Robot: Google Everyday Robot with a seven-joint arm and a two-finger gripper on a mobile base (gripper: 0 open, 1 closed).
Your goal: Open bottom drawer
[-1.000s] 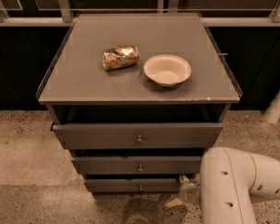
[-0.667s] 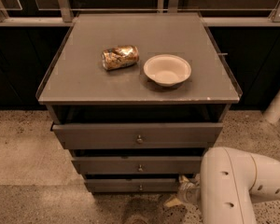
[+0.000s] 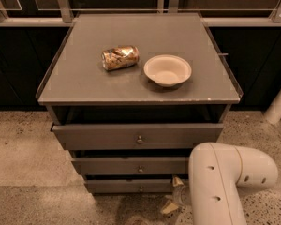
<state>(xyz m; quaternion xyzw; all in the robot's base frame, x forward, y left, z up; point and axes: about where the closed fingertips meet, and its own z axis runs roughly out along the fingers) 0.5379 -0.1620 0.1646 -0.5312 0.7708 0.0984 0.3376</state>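
Note:
The grey cabinet has three drawer fronts stacked under its top. The bottom drawer (image 3: 122,186) is the narrowest front, low in the camera view, with a tiny round knob (image 3: 141,188) at its centre. My gripper (image 3: 172,195) is low down at the right end of the bottom drawer's front, just right of the knob. It is mostly hidden behind my white arm (image 3: 220,182), which covers the right ends of the two lower drawers.
On the cabinet top (image 3: 84,86) lie a crumpled can (image 3: 120,57) and a white bowl (image 3: 167,70). The top drawer (image 3: 107,136) stands slightly out. Speckled floor (image 3: 23,144) surrounds the cabinet; dark cabinets and a rail run behind.

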